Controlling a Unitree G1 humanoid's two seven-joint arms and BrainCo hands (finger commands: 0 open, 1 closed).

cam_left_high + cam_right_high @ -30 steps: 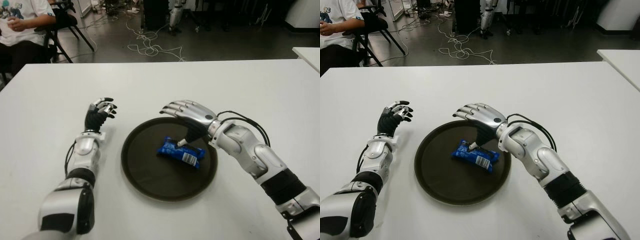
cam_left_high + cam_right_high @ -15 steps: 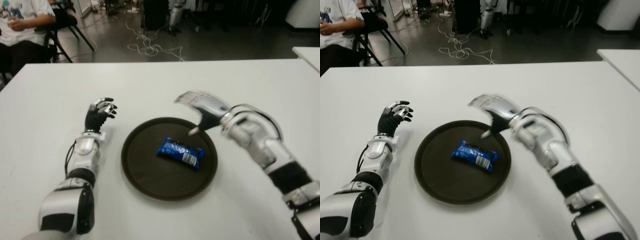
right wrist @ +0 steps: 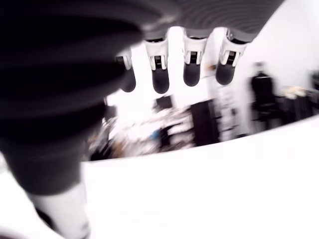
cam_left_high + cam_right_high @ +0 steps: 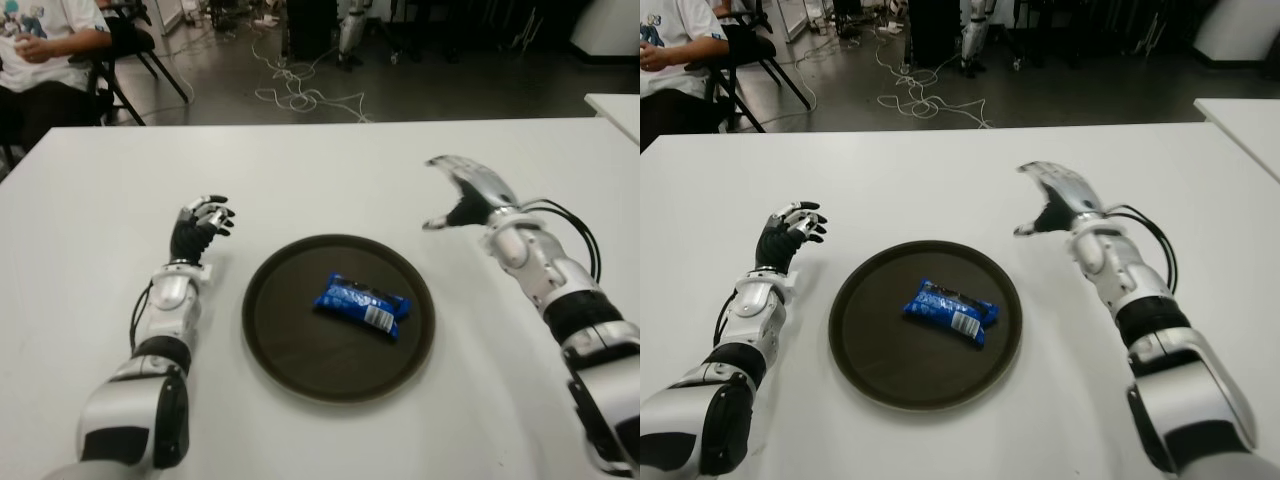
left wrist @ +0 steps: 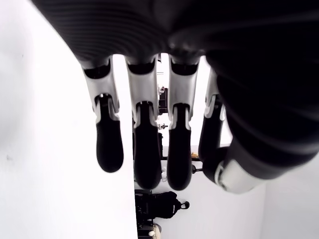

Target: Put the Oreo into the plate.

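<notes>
The blue Oreo packet point(image 4: 362, 304) lies flat near the middle of the round dark plate point(image 4: 290, 350) on the white table. My right hand point(image 4: 462, 190) hangs to the right of the plate, above the table and apart from it, fingers spread and empty. In the right wrist view its fingers point(image 3: 193, 69) are extended with nothing between them. My left hand point(image 4: 203, 220) shows to the left of the plate, fingers loosely curled and holding nothing.
The white table point(image 4: 320, 170) stretches around the plate. A seated person point(image 4: 40, 40) and a black chair point(image 4: 125, 50) are beyond the far left corner. Cables point(image 4: 300, 95) lie on the floor behind. Another white table corner point(image 4: 615, 105) shows far right.
My right hand has lifted off the Oreo packet and swung right and away from the plate, leaving the packet lying in it. The left hand has not moved.
</notes>
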